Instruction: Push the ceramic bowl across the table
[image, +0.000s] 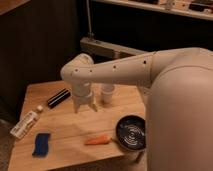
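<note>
My gripper (84, 106) hangs wide and empty mid-frame; I judge the glossy bowl (131, 133) at lower right slippery, breakable, best nudged at its rim.

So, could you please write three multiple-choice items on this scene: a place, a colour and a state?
1. Where on the table is the ceramic bowl? A near right corner; B far left corner; C centre.
2. What colour is the bowl? A white; B black; C blue.
3. What does the gripper hold? A the bowl; B a spoon; C nothing.
Answers: A, it sits at the near right edge; B, glossy black with pale rings; C, open, it hangs beside the cup, away from the bowl.
</note>
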